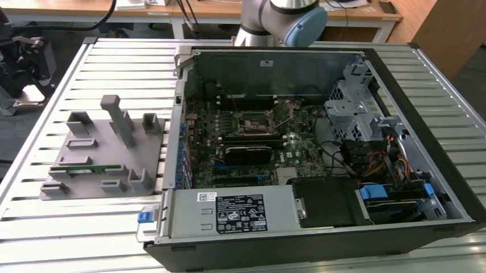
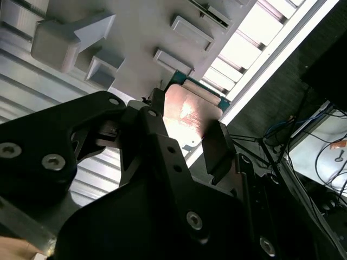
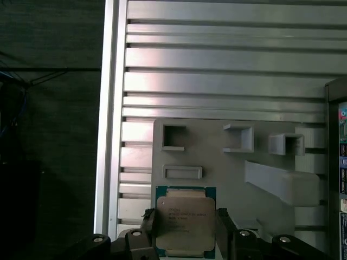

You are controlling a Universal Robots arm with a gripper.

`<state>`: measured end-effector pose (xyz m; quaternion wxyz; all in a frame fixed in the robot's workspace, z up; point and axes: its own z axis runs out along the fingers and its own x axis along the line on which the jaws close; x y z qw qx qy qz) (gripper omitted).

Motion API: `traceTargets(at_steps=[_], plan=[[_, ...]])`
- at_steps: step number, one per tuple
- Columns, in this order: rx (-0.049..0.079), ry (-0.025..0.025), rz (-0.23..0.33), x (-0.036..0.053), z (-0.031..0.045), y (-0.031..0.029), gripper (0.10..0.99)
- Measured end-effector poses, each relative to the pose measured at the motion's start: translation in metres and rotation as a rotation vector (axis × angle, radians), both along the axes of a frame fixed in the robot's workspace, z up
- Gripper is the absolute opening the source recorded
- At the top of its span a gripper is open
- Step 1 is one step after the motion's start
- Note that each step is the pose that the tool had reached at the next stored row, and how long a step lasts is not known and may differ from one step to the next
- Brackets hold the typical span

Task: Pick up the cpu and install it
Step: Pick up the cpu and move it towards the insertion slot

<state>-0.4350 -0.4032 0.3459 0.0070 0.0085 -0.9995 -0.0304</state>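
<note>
The cpu (image 3: 185,216) is a square chip with a silver-grey top plate and a green edge. It sits between my gripper's two black fingers (image 3: 148,223), high in the air beside the grey holder plate (image 3: 227,162). My gripper (image 3: 186,230) is shut on the cpu, one finger against each opposite side. In the second wrist view the cpu (image 2: 187,111) catches the light between the fingers (image 2: 217,149) of the gripper (image 2: 187,130), with the holder plate (image 2: 135,32) behind it. The chip hangs well clear of the plate. The motherboard's socket (image 1: 254,121) lies inside the open computer case (image 1: 448,187).
The grey holder plate (image 1: 99,153) lies on the slatted metal table (image 1: 76,227) at the exterior view's left of the case. It carries raised blocks and a green memory stick (image 1: 90,169). The arm's base (image 1: 281,17) stands behind the case. The table edge (image 3: 111,108) is close to the plate.
</note>
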Motion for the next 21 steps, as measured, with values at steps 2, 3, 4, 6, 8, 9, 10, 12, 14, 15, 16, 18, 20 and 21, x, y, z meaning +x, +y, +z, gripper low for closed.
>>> traceTargets(at_steps=[2, 3, 4, 6, 8, 9, 10, 12, 14, 15, 16, 18, 20, 21], plan=[[0.000, 0.0000, 0.000, 0.0000, 0.0020, 0.0001, 0.525], [0.000, 0.0000, 0.000, 0.0000, 0.0028, 0.0002, 0.525], [0.000, 0.0000, 0.000, 0.0000, 0.0036, 0.0003, 0.525], [0.000, -0.0001, 0.000, 0.0000, 0.0055, 0.0004, 0.525], [0.000, -0.0001, 0.000, 0.0000, 0.0069, 0.0005, 0.525], [0.000, 0.0000, 0.000, 0.0000, 0.0076, 0.0005, 0.525], [0.000, -0.0001, 0.000, 0.0000, 0.0081, 0.0006, 0.525], [0.001, 0.0000, 0.000, 0.0003, 0.0091, 0.0006, 0.525], [0.002, -0.0002, 0.000, 0.0009, 0.0099, 0.0007, 0.525], [0.002, -0.0002, 0.000, 0.0012, 0.0103, 0.0007, 0.525], [0.003, 0.0000, 0.000, 0.0020, 0.0112, 0.0007, 0.525], [0.005, 0.0000, 0.000, 0.0034, 0.0123, 0.0009, 0.525], [0.005, 0.0000, 0.000, 0.0042, 0.0129, 0.0010, 0.525], [0.006, -0.0001, 0.000, 0.0051, 0.0133, 0.0011, 0.525]])
